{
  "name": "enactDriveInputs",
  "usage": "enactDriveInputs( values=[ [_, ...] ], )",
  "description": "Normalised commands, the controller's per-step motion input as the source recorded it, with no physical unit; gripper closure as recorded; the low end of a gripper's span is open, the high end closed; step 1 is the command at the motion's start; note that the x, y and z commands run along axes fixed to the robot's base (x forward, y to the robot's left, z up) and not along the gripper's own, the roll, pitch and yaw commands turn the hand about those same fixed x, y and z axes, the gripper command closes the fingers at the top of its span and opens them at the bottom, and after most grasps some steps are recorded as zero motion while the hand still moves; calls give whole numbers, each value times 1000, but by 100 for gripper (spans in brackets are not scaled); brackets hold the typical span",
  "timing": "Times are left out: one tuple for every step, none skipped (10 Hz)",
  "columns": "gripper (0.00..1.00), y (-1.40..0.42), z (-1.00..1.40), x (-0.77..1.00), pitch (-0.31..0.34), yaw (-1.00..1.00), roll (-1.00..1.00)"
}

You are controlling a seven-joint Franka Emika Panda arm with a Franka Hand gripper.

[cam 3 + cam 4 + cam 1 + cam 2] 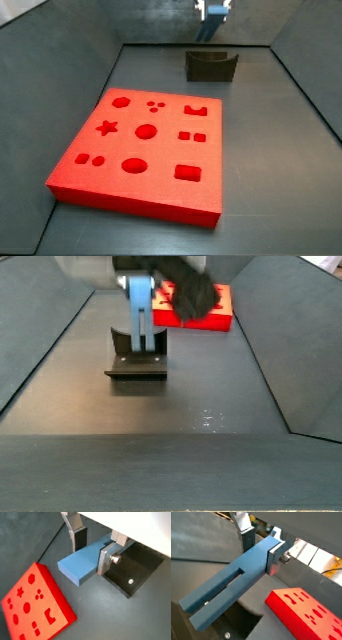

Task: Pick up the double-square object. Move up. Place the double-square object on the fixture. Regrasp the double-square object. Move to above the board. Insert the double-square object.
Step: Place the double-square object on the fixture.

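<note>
The double-square object (pixel 234 587) sits clamped between my fingers (pixel 276 556), its solid end held and its two prongs pointing away from me; in a side view it hangs as a blue bar (pixel 140 316) at a slant over the fixture (pixel 138 361), its lower end at or just above the notch, though I cannot tell whether it already touches. In a wrist view the bar (pixel 81 563) shows end-on, with the fixture's dark base plate (pixel 137 572) just behind it.

I judge the step in hand to be setting the bar on the fixture. To do it well I should keep the bar at its present slant and centred over the U-notch, come down slowly until the prongs seat, and only then let go, so it does not tip or slide off the block. The tilt here is meant for the regrasp that comes next.

My fingers are closed narrowly on the bar, one silver plate with its dark pad (pixel 79 539) on each flat side, nothing else between them.

The board (pixel 140 150) lies flat on the worktop (pixel 281 170), well apart from the fixture (pixel 210 65), its cutouts empty so far as I can see.
</note>
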Motion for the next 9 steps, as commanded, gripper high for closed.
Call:
enactDriveInputs(
  values=[
    [100, 137, -1000, 181, 159, -202, -675],
    [100, 138, -1000, 188, 104, -211, -461],
    [100, 138, -1000, 193, 70, -208, -301],
    [100, 131, -1000, 193, 47, -201, -235],
    [100, 207, -995, 165, -28, -171, -110],
    [100, 207, -995, 165, -28, -171, -110],
    [100, 236, -979, 167, -41, -167, -104],
    [100, 237, -971, 170, -45, -168, -105],
    [100, 249, -945, 157, -49, -136, -107]
  ],
)
